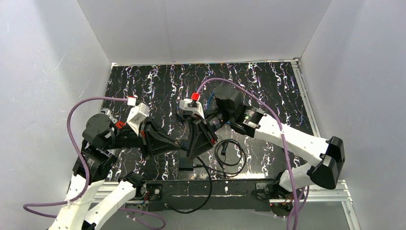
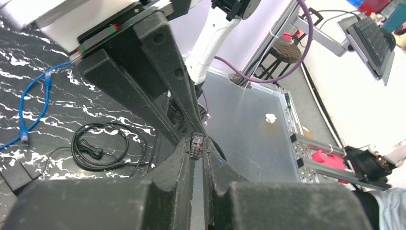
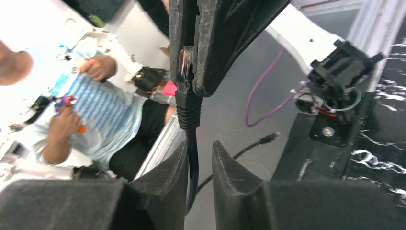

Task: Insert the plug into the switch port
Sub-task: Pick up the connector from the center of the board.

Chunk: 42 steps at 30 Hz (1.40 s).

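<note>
The plug (image 2: pixel 196 143), a clear connector on a black cable (image 3: pixel 191 143), is pinched at the tips of my left gripper (image 2: pixel 197 146), which is shut on it. The two grippers meet above the middle of the mat, the left gripper (image 1: pixel 184 148) reaching in from the left. From the right wrist view the plug (image 3: pixel 185 60) and its black boot (image 3: pixel 188 108) hang from the left fingers (image 3: pixel 225 38). My right gripper (image 3: pixel 199 146) is open; the cable runs loosely between its jaws, against the left one. The switch port is not clearly in view.
A coiled black cable (image 1: pixel 229 153) lies on the marbled mat (image 1: pixel 268 91) to the right of the grippers, and a blue cable (image 2: pixel 28 110) lies further back. A small black box (image 2: pixel 14 175) sits on the mat. White walls enclose three sides; a metal rail (image 1: pixel 230 187) runs along the near edge.
</note>
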{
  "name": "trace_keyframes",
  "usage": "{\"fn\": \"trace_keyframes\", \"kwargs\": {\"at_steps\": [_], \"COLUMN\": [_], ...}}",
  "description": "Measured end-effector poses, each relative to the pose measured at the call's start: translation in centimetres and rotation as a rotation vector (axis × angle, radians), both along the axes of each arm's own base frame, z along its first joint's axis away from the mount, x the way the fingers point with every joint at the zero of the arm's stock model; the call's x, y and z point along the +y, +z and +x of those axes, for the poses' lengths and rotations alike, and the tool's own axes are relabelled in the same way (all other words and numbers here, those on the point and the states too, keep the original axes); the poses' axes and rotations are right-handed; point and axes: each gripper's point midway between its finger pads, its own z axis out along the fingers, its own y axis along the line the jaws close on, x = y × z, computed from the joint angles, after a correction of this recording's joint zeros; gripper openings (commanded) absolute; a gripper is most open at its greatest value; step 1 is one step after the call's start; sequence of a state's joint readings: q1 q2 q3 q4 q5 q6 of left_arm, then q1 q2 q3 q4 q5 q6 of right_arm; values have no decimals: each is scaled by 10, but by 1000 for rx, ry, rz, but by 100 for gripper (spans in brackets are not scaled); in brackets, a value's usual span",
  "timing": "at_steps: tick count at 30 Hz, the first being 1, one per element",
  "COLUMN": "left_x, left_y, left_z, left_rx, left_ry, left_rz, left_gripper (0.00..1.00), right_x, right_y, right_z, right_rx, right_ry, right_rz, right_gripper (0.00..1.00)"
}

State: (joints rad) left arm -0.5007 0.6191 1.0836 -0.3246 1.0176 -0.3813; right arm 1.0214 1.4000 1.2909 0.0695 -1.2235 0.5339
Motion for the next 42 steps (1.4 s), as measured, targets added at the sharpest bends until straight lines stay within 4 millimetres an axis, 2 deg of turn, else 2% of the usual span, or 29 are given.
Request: {"fn": "trace_keyframes", "kwargs": {"at_steps": [8, 17, 20, 28, 36, 42], "left_x": [-7, -12, -12, -10, -7, -8], "left_y": [-17, -34, -42, -57, -69, -68], "left_z": [26, 55, 64, 84, 91, 92], "left_rx": [155, 332, 397, 557, 681, 731], "left_ry": [87, 205, 251, 389, 473, 491], "left_rz": [61, 153, 177, 226, 249, 233], "left_gripper": [0, 0, 0, 0, 0, 0], "right_x": [-8, -34, -38, -19, 4, 11], "right_y": [-13, 15, 12, -20, -23, -25], "right_z": [17, 54, 66, 85, 93, 102], "right_rx": [-199, -544, -620, -809, -991, -1067], "right_ry": [-207, -530, -604, -687, -769, -839], "right_rz": [-10, 130, 153, 154, 229, 237], "right_gripper": [48, 51, 51, 51, 50, 49]}}
